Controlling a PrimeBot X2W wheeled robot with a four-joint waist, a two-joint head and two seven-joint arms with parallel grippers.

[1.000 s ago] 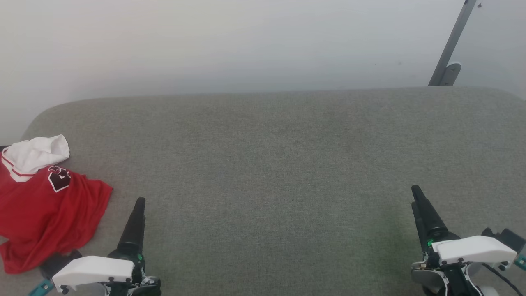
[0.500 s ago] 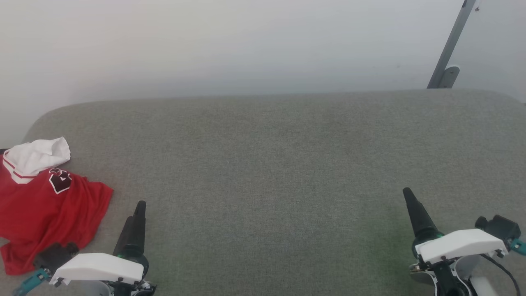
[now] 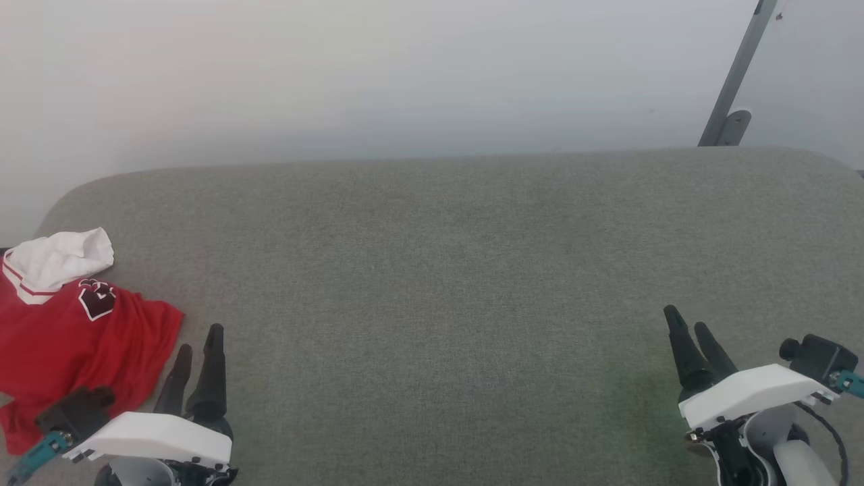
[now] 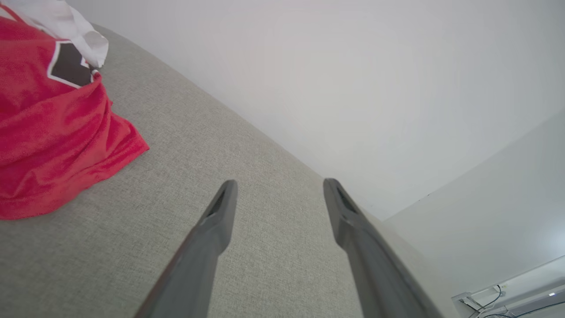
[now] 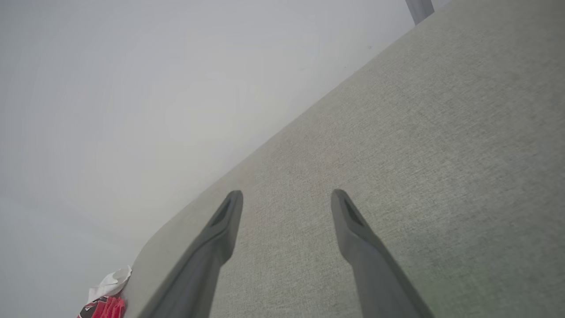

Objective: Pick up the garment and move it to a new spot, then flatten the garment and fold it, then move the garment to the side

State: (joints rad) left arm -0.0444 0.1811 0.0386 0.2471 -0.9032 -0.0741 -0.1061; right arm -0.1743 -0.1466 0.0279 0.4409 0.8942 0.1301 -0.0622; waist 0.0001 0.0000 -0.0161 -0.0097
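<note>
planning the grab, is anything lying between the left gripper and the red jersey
Only bare grey upholstery lies between the left gripper and the garment; the head and left wrist views both show that strip.

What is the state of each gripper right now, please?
Left gripper: open, holding nothing, beside the garment.
Right gripper: open, holding nothing.

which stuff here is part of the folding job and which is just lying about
Job: the garment, crumpled at the left end of the grey surface; left gripper and right gripper, both open and empty.
Just there: metal pole behind the surface; white wall.
</note>
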